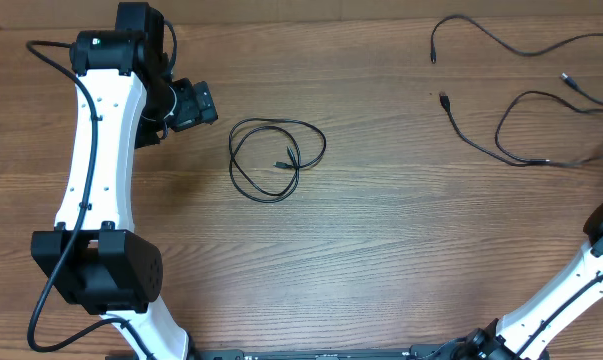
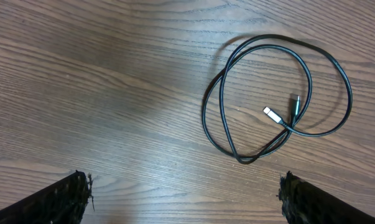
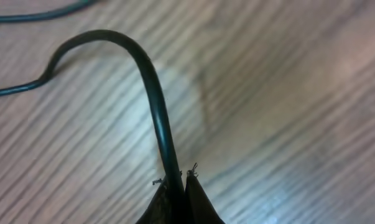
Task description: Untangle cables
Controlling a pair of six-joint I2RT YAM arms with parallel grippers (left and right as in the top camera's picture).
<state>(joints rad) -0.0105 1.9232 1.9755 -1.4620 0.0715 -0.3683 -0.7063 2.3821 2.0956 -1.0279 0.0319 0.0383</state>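
1. Right gripper (image 3: 178, 180) clenched on 1 thin cable (image 3: 157, 106), far right of table (image 1: 381, 250), among loose strands (image 1: 526, 162);
2. Left gripper (image 2: 184, 186) released, empty, above bare table left of coiled cable (image 2: 274, 37) near table centre;
3. Best: hold pinch firm, drag slowly away from neighbouring strands, stop if anything snags.

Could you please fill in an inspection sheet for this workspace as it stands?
Surface: wooden table, bare wood grain.
Job's things: coiled cable mid-table, plug ends lying inside its loop; loose strands at the far right.
Clutter: nothing seen.
Grippers: left end effector open, above the table beside the coil, holding nothing; right end effector shut on a cable strand.
Cables: thick arm wire runs along the left arm.
Surroundings: nothing seen beyond the table.
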